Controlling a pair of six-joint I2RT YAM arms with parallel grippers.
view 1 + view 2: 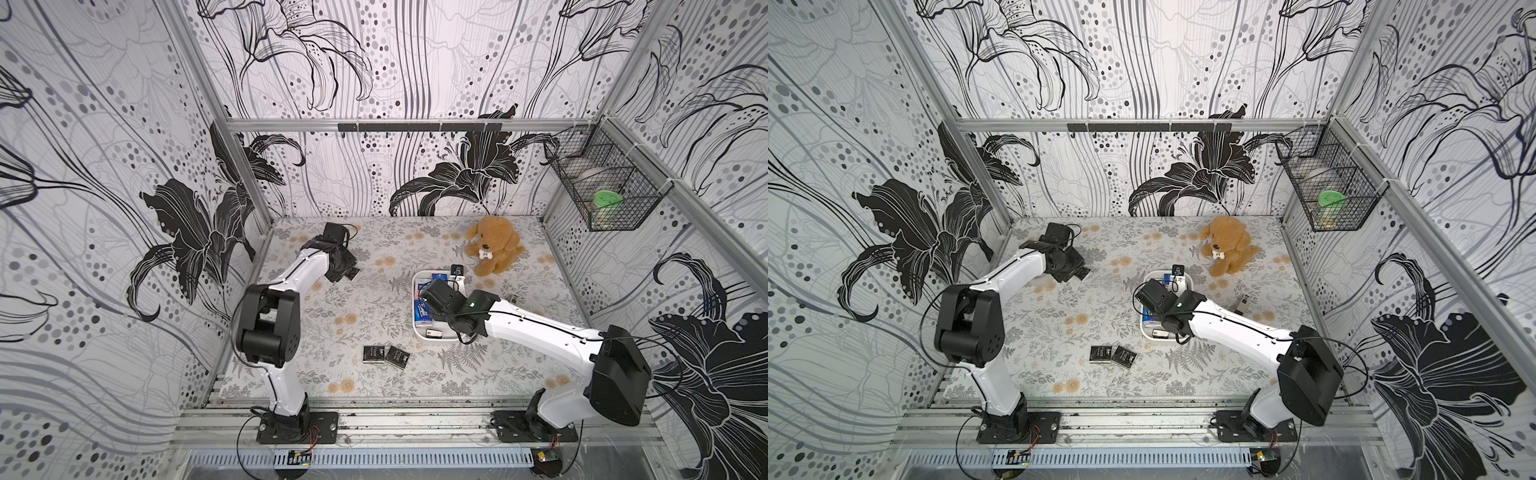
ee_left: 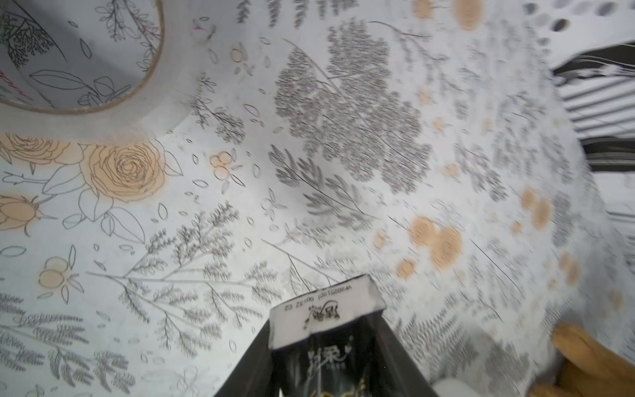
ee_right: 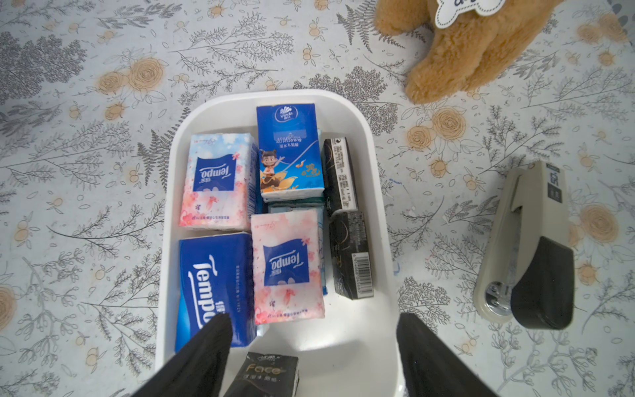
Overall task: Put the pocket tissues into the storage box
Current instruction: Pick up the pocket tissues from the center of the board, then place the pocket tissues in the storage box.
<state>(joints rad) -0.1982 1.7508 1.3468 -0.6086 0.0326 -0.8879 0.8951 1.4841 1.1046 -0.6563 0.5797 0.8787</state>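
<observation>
Pinched tight in the left pincer (image 1: 352, 273): one black packet (image 2: 326, 309) of pocket tissues. Close by that pincer, one tape roll (image 2: 103, 118). Between the two pincers, flat on the table (image 1: 332, 316): two more black packets (image 1: 372, 354), side by side. Right under the right pincer (image 3: 312, 321): one white storage box (image 3: 378, 206). Inside, on top: two pink packets (image 3: 220, 182), two blue packets (image 3: 290, 151), three black packets (image 3: 350, 254). Wide open, holding nothing: the right pincer. Beside it, one stapler (image 3: 525, 247); beyond it, one toy dog (image 1: 494, 245).

Lily-print walls (image 1: 415, 62); floral tabletop (image 1: 365, 299)
</observation>
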